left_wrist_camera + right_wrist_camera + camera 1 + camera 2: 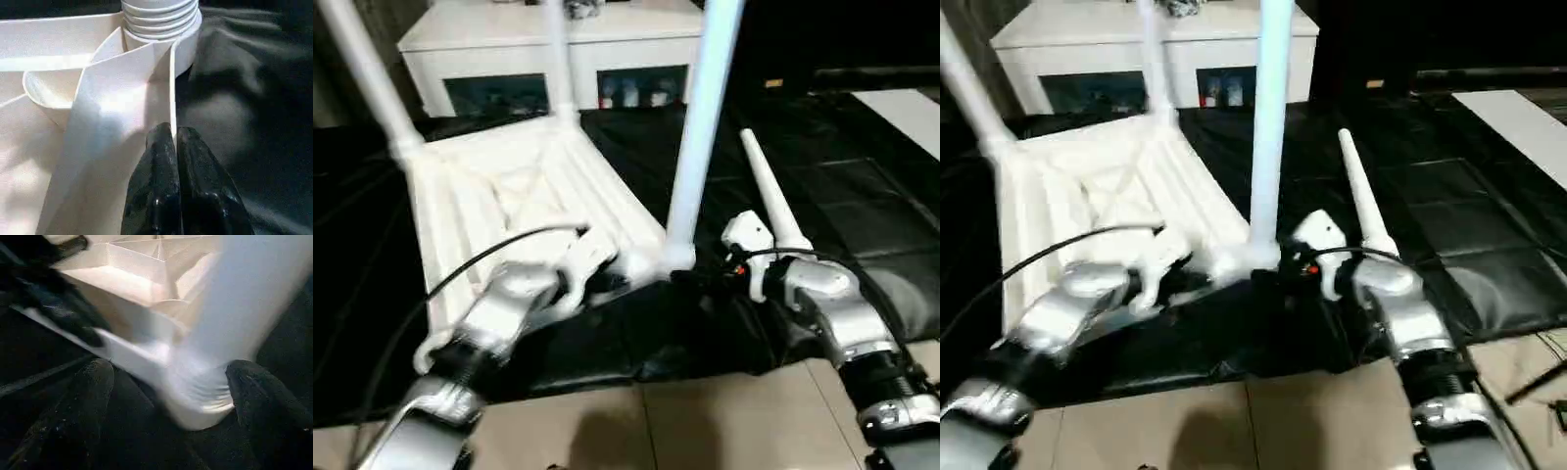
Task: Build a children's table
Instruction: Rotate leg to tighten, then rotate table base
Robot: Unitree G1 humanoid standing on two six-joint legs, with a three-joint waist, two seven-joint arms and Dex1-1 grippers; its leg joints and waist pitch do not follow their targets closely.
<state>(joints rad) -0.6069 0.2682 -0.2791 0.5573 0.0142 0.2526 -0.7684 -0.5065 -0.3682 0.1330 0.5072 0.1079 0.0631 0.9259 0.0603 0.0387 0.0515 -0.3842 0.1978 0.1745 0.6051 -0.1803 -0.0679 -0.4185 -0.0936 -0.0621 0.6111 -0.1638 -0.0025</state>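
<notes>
The children's table lies upside down on a black sheet, its square white top tilted, the ribbed underside facing up; straight ribs run along the sides and diagonal ribs cross at the middle; three tapered white legs stand screwed into its round corner sockets, one at the far left corner, one at the far corner, one at the near corner; the near leg looks faintly blue and its threaded foot sits in the socket just ahead of both hands; a fourth leg lies loose on the sheet, just beside the right hand, its thin end pointing away from the robot.

The left hand is closed, its two black fingers pressed together around the thin edge wall of the top, close to the near socket; the right hand stands wide open, one finger on either side of the near leg's base, neither clearly touching it.

Behind the sheet stands a white cabinet with dark glass doors; a flat white board lies at the far right; pale floor tiles show in front of the sheet.
</notes>
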